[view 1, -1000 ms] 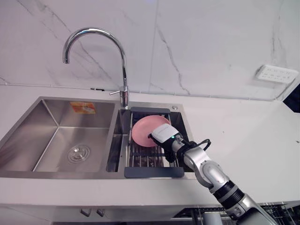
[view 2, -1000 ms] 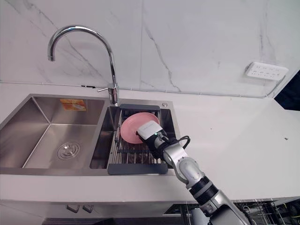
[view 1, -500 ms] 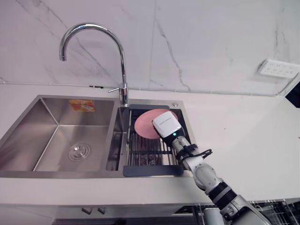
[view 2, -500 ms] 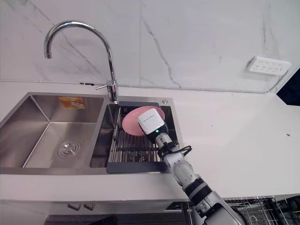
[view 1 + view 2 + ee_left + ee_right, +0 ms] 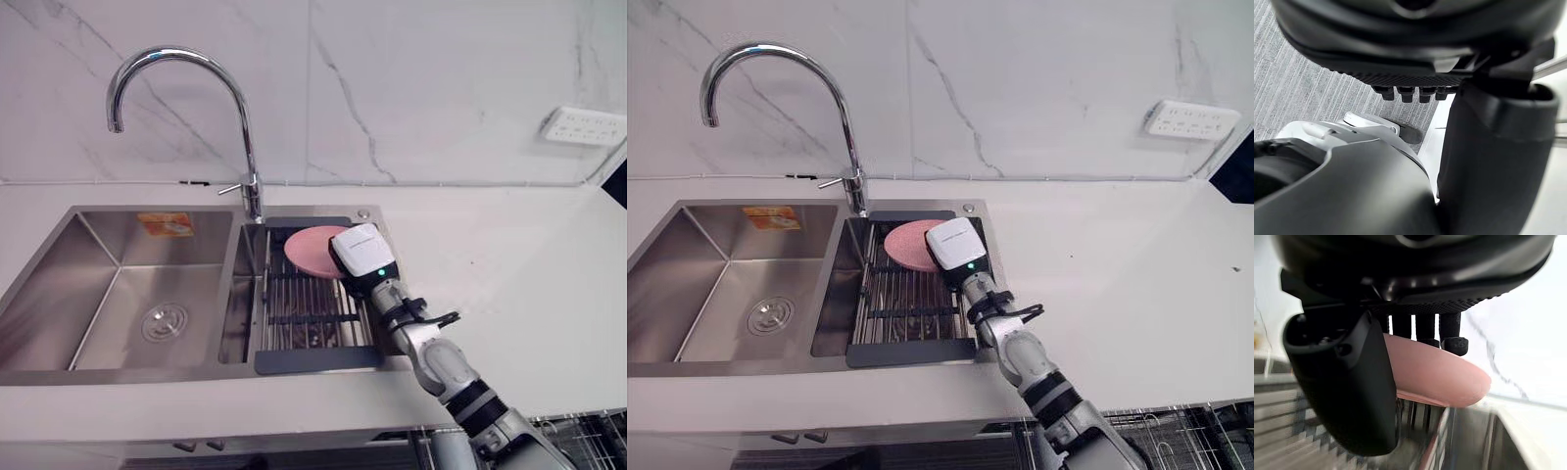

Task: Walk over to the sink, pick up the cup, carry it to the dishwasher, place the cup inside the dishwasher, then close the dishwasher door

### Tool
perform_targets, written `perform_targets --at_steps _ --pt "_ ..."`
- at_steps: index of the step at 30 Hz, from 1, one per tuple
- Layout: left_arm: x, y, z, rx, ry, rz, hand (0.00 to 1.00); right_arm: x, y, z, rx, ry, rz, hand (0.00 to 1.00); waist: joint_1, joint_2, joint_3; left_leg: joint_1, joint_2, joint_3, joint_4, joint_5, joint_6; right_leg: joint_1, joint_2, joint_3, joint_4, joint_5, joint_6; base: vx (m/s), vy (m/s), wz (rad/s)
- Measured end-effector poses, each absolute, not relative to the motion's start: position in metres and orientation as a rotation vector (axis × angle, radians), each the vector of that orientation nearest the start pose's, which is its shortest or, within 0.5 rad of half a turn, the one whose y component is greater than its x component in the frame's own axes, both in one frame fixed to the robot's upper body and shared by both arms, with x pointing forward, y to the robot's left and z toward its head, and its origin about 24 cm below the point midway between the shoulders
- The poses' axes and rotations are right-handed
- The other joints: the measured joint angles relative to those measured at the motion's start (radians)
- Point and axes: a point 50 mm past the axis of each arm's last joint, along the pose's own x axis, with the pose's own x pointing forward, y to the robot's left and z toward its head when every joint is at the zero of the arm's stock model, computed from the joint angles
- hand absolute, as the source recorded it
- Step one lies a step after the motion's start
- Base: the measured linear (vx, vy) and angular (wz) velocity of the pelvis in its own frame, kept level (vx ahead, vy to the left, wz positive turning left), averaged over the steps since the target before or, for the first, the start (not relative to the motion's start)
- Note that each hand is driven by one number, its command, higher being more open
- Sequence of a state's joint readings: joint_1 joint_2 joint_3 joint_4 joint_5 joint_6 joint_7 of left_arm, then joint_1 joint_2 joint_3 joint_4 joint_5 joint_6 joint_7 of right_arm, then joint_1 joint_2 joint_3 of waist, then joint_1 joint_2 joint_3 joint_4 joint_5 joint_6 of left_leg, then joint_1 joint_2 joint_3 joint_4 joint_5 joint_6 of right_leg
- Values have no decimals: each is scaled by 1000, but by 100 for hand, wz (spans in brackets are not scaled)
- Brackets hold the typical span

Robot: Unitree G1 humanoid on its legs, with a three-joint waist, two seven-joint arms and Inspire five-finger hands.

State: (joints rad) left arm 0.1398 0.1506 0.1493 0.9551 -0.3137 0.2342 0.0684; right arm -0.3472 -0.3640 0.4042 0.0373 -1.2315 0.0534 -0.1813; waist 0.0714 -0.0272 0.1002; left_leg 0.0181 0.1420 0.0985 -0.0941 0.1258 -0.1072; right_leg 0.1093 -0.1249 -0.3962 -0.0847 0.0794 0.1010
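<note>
A pink round plate (image 5: 306,251) is lifted at a tilt above the dark drying rack (image 5: 312,315) in the sink's right basin. My right hand (image 5: 361,253) is shut on its right edge, white back upward. In the right wrist view the fingers (image 5: 1426,329) curl over the plate (image 5: 1442,377) and the thumb (image 5: 1349,391) presses from the near side. No cup shows itself in the sink. My left hand (image 5: 1415,54) hangs above grey floor with its fingers (image 5: 1410,93) straight and nothing in them.
A tall chrome faucet (image 5: 245,147) stands behind the divider between the rack and the left steel basin (image 5: 147,294). White counter (image 5: 509,284) stretches to the right, with a wall socket (image 5: 583,125) above it. A wire dishwasher rack (image 5: 583,441) shows at the lower right.
My right hand's fingers have curled onto the pink plate and raised it off the rack, toward the back of the basin. The head camera has shifted slightly.
</note>
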Motion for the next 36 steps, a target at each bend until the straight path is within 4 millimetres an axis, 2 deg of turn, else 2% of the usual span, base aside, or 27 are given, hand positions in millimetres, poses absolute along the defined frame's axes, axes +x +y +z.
perform_targets --at_steps 2,4,5,6,7,8,9,11,13,14,15,16,17,18,19,20,21,22,23,24,25,26,27,28,29,32,36 --pt "68 225 -161 -200 1271 433 100 288 -129 139 -1544 -646 -65 0 -5 1 -1 9 -2 0 0 -2 2 8 3 1 1 0 0 0 0 0" --pt "66 225 -161 -168 1276 413 100 284 -145 148 -1533 -644 -119 0 -3 1 -1 35 -2 14 20 -20 2 26 -1 20 8 -6 3 17 14 -28" --pt "67 225 -160 -169 1255 400 100 282 -157 153 -1529 -638 -158 0 -3 4 1 -7 11 23 192 -121 2 14 -7 70 60 -34 4 17 28 -50" --pt "68 225 -160 -171 1247 396 100 281 -159 155 -1532 -643 -162 0 -3 9 0 -25 18 22 237 -149 2 6 -5 80 74 -42 3 -16 66 -93" --pt "71 219 -160 -186 1220 376 100 279 -166 165 -1545 -681 -179 0 -2 49 -4 -89 40 -28 417 -264 2 -37 17 140 133 -65 -1 -33 170 -137" --pt "65 214 -161 -219 1236 397 100 275 -169 173 -1558 -732 -189 0 -4 79 -7 -114 45 -76 496 -330 2 -76 37 211 159 -66 0 -26 203 -141" --pt "62 214 -162 -230 1241 402 100 274 -170 174 -1558 -739 -192 0 -7 83 -8 -115 46 -75 501 -335 1 -81 39 224 161 -63 1 -1 201 -138" --pt "49 215 -163 -308 1248 429 100 264 -184 182 -1553 -762 -274 0 -40 68 1 -107 12 -20 481 -338 17 -158 18 322 169 -23 16 -10 139 -116" --pt "48 212 -164 -380 1233 450 100 265 -191 183 -1527 -731 -304 0 -29 58 9 -105 5 39 483 -345 25 -194 19 382 155 5 17 -80 153 -108" --pt "46 212 -164 -393 1234 462 100 265 -191 182 -1507 -724 -304 0 -28 44 17 -100 -5 51 482 -349 30 -196 9 359 122 -18 -18 -112 145 -98" --pt "46 212 -164 -399 1240 465 100 265 -191 181 -1491 -721 -302 0 -23 44 17 -86 -18 44 454 -345 36 -190 -4 301 96 -36 -75 -104 189 -131" --pt "44 211 -165 -428 1254 490 100 266 -186 180 -1456 -731 -287 0 0 61 20 -33 -20 60 358 -307 82 -180 -16 163 92 -91 -156 -72 176 -132" --pt "40 212 -165 -436 1257 505 100 266 -183 181 -1442 -751 -280 0 3 56 31 -10 -1 104 331 -271 79 -189 -34 91 156 -92 -154 -131 130 -162" --pt "34 213 -165 -462 1250 540 100 265 -180 182 -1450 -787 -252 0 5 55 36 7 18 157 333 -264 73 -209 -78 4 348 -109 -169 -154 37 -116" --pt "31 216 -165 -472 1249 561 100 265 -180 182 -1461 -804 -233 0 5 53 36 19 25 187 344 -269 71 -200 -114 -42 476 -133 -175 -196 -4 -115" --pt "28 222 -163 -457 1249 573 100 264 -179 183 -1466 -822 -220 0 5 40 31 26 26 215 363 -281 59 -177 -153 -89 568 -164 -170 -209 -14 -112" --pt "27 234 -160 -427 1238 590 100 264 -177 187 -1470 -848 -216 0 3 1 31 -1 28 246 415 -316 39 -146 -118 -95 446 -207 -96 -231 -45 -92" --pt "27 237 -160 -420 1238 594 100 264 -177 187 -1469 -851 -215 0 3 -4 27 -8 28 251 422 -316 38 -138 -105 -82 395 -208 -49 -270 -73 -99" --pt "27 240 -159 -409 1249 602 100 265 -179 186 -1470 -840 -214 0 9 15 24 -22 46 241 415 -314 34 -129 -48 -68 284 -186 -43 -223 -17 -124" --pt "23 243 -159 -393 1270 605 100 267 -182 185 -1478 -824 -218 0 26 48 18 -11 78 253 347 -298 34 -114 -5 -99 245 -193 -67 -225 27 -151" --pt "21 250 -157 -371 1276 609 100 267 -184 185 -1486 -813 -223 0 24 40 25 -10 90 281 337 -281 26 -122 -26 -90 330 -199 -88 -177 -14 -132" --pt "12 262 -154 -354 1292 632 100 266 -188 183 -1492 -793 -228 0 4 -11 15 -8 60 303 325 -255 16 -66 -67 -72 257 -188 -62 -155 -84 -80" --pt "11 267 -152 -351 1290 634 100 266 -191 184 -1499 -786 -238 0 10 -23 18 -5 55 320 326 -252 15 -42 -78 -90 200 -133 11 -143 -164 -52" --pt "12 267 -153 -328 1319 608 100 265 -201 182 -1509 -737 -264 0 4 -6 29 7 62 302 290 -214 15 -17 -41 -90 139 -89 -14 -110 -131 -27" --pt "13 266 -153 -315 1329 598 100 264 -208 179 -1509 -700 -277 0 -4 -4 27 15 61 300 260 -189 8 -15 -33 -95 123 -75 -17 -84 -105 -4" --pt "15 265 -153 -275 1343 567 100 256 -230 168 -1532 -575 -309 0 -8 1 27 52 49 303 158 -127 -8 -6 -12 -102 97 -64 -30 -34 -59 4" --pt "22 267 -151 -250 1341 561 100 251 -238 159 -1509 -514 -305 0 -23 6 33 39 43 303 60 -71 -10 -55 -1 -107 78 -64 -31 -69 -12 4"
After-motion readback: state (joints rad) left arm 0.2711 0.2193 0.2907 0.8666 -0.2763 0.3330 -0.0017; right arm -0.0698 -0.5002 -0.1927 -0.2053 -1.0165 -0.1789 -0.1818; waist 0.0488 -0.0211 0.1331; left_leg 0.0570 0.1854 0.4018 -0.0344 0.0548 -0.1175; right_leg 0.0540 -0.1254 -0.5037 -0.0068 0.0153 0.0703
